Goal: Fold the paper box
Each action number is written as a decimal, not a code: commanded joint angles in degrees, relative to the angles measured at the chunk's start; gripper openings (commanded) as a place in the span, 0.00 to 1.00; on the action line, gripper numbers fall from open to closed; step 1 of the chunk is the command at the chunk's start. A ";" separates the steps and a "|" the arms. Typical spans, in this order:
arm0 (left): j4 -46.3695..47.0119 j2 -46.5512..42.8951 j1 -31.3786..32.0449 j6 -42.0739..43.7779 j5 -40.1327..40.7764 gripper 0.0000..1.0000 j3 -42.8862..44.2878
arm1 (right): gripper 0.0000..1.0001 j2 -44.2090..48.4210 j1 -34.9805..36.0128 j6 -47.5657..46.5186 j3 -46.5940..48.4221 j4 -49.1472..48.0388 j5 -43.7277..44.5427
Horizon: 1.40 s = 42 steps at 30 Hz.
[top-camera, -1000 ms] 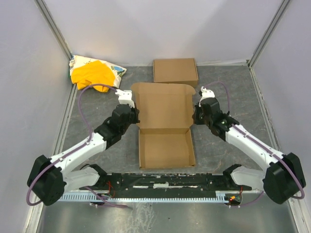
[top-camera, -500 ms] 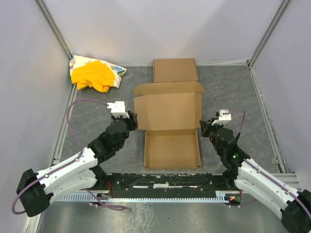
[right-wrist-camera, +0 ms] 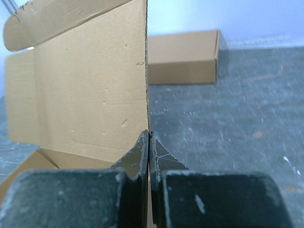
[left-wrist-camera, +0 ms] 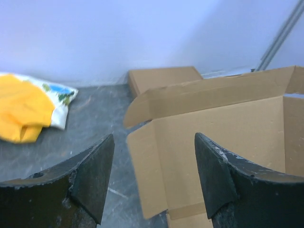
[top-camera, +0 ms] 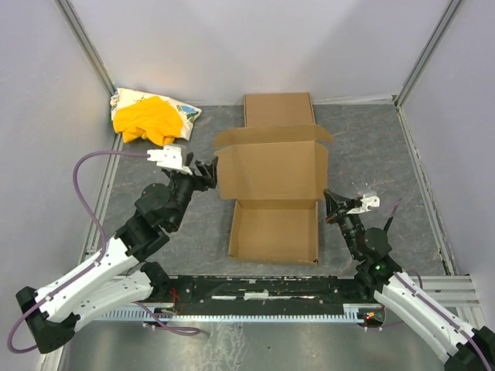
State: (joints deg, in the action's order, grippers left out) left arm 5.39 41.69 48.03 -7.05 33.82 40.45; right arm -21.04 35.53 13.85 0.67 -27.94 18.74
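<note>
In the middle of the surface (top-camera: 371, 147), seen from above, the paper box (top-camera: 274, 232) runs lengthwise away from the arm bases: its tray is near and its lid (top-camera: 271, 171) stands raised at the far end. The left gripper (top-camera: 204, 173) sits just beside the lid's left edge, so the card lies to its right. The right gripper (top-camera: 331, 202) is at the lid's lower right corner, so the card lies to its left. Both are about equally close. From the left wrist, the fingers (left-wrist-camera: 95, 175) are spread wide, with the lid's left edge framed between them but a little beyond. From the right wrist, the fingers (right-wrist-camera: 133, 161) are pressed together and the lid's upright right edge runs straight down into their seam. I cannot tell whether card is nipped there.
</note>
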 commanded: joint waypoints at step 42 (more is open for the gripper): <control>-12.27 32.78 -24.47 33.86 -71.51 0.99 29.59 | 0.01 -2.98 0.70 -9.79 -0.41 -7.79 -20.24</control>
State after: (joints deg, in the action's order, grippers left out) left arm -10.94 74.26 24.51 24.71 -37.98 71.22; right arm -23.86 35.90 4.64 0.67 -34.74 0.40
